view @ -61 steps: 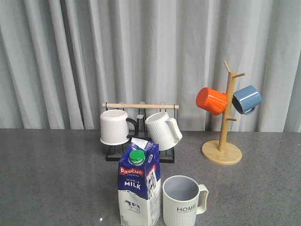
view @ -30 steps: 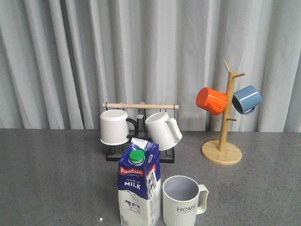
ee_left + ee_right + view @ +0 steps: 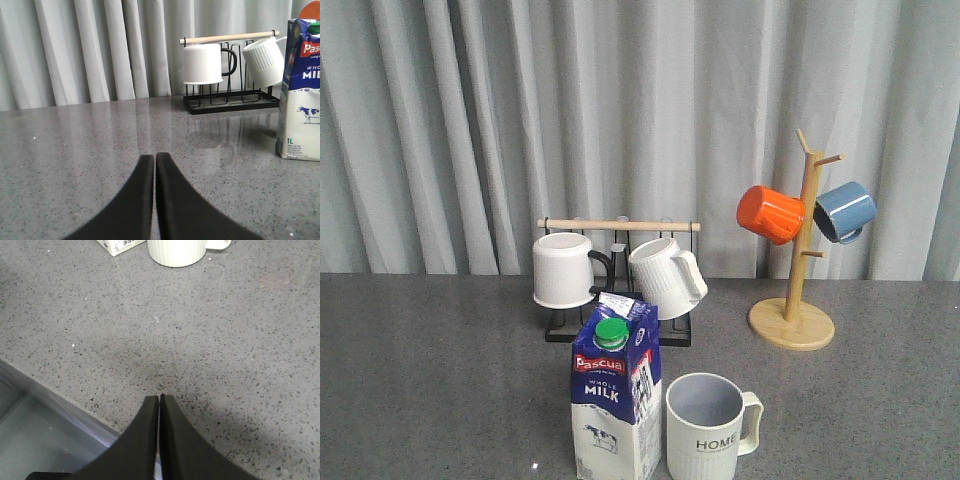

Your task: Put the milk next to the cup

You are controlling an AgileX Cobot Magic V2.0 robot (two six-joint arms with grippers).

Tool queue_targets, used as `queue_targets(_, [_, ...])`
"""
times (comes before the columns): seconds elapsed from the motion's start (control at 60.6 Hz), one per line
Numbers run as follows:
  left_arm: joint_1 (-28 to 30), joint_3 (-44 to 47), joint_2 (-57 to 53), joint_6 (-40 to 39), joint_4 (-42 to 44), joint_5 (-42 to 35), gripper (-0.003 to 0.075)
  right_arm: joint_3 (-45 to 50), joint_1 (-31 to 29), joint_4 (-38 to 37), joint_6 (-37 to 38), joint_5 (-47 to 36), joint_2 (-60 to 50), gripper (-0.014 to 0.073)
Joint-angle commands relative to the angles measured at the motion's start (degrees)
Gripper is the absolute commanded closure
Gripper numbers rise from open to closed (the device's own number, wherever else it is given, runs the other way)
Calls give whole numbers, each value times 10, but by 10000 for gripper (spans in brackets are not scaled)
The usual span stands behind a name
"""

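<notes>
The milk (image 3: 614, 398) stands upright on the grey table (image 3: 440, 380) with the cup (image 3: 707, 427) just beside it, handle turned away from the carton, so by the look of it the placing is done and what remains is to keep clear.

The left gripper (image 3: 154, 159) has its fingers pressed together, holding nothing; the carton (image 3: 301, 90) sits ahead of it and off to its right, well apart. Further ahead is the black rack (image 3: 231, 97) with a plain white mug (image 3: 202, 63) and a ribbed one (image 3: 264, 60).

The right gripper (image 3: 159, 399) is likewise closed flat and empty, low over the table near its front edge; the cup's base (image 3: 176, 251) and a corner of the carton (image 3: 120, 245) lie well ahead of its tips.

The sensible course is to keep both arms low and away (a tall carton tips easily) and let nothing sweep sideways toward the pair.
</notes>
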Motion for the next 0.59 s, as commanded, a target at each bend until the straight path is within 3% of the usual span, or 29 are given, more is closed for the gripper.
queue_targets(0.0, [0,12,-2,-4,-1,-42,726,-17,-2,-4,-3,-40,2,599])
queue_targets(0.578, [0,12,-2,-4,-1,-42,726,-17,-2,-65,4,-45,-6,599])
